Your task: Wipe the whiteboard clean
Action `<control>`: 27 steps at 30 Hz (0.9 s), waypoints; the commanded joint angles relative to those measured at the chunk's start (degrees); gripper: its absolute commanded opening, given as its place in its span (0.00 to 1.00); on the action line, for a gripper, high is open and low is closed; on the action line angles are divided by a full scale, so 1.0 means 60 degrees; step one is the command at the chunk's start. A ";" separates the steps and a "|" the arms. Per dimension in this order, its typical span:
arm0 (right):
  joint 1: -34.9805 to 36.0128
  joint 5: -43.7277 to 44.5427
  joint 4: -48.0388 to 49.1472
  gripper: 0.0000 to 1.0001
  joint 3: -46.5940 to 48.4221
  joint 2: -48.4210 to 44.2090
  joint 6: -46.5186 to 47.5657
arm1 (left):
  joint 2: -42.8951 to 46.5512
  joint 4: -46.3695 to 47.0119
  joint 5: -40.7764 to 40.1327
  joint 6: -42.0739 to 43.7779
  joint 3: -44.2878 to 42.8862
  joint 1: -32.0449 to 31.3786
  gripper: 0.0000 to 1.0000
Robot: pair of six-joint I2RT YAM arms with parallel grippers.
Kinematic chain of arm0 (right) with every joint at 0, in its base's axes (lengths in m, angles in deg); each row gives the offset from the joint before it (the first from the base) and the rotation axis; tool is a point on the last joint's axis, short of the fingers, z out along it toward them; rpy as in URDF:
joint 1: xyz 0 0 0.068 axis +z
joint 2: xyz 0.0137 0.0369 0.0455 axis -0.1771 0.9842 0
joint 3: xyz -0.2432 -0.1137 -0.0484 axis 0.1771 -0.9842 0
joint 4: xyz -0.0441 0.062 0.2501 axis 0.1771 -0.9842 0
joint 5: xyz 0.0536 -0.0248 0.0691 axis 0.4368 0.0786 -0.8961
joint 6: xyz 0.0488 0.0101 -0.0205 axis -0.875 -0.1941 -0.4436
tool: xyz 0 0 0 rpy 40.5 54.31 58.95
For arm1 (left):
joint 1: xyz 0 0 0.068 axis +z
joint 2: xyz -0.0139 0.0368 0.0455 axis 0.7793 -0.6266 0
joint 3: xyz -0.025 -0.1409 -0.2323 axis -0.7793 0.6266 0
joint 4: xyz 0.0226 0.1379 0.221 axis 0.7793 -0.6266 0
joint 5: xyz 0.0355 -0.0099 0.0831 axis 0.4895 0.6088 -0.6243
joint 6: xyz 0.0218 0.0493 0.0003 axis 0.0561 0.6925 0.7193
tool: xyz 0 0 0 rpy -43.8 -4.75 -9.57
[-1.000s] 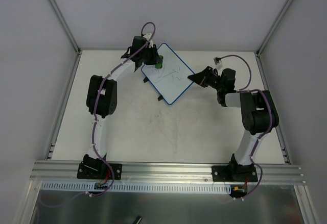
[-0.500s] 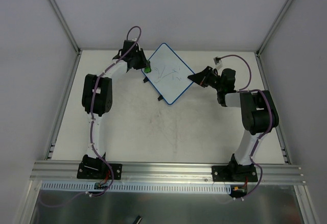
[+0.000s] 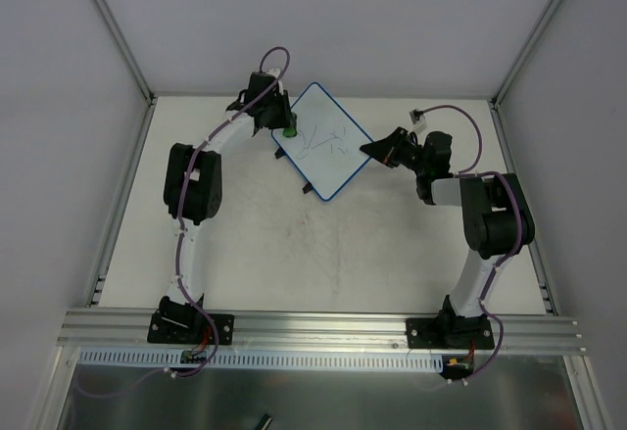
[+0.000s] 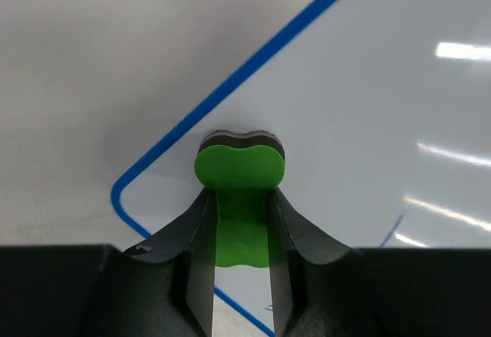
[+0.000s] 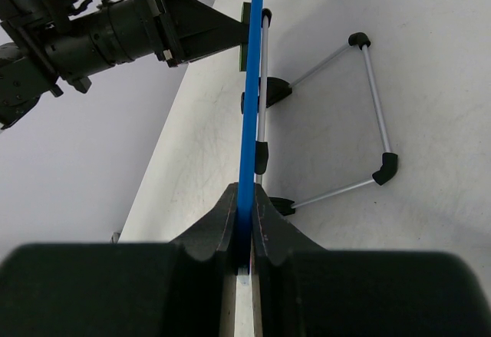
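Left pincer (image 4: 239,199) clamped on green eraser (image 4: 240,170), eraser touching whiteboard (image 4: 368,122) near its corner; right pincer (image 5: 245,199) closed on whiteboard's edge.

The whiteboard (image 3: 323,161), blue-framed with thin dark scribbles mid-surface, stands propped on its wire stand (image 5: 374,99), turned diagonally.

1. Counter (image 3: 294,254): off-white, faint grey scuffs, under and nearer than the jaws.
2. Back wall (image 3: 323,19): plain white, beyond the jaws.
3. Left wall (image 3: 49,156), right wall (image 3: 588,156): plain white, flanking the jaws.
4. Aluminium rail (image 3: 323,327): counter's near edge, well apart from the jaws.
5. Light even, shadows soft.
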 commanded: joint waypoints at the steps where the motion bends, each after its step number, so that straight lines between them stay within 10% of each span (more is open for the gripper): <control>1: 0.0292 -0.0994 0.0323 0.00 0.0193 -0.0126 0.0351 | -0.0139 -0.0099 0.0172 0.1143 -0.0514 -0.1077 0.00; 27: 0.0292 -0.1038 0.0323 0.00 0.0237 -0.0097 0.0322 | 0.0446 0.0092 0.1915 0.4763 -0.0252 -0.3363 0.00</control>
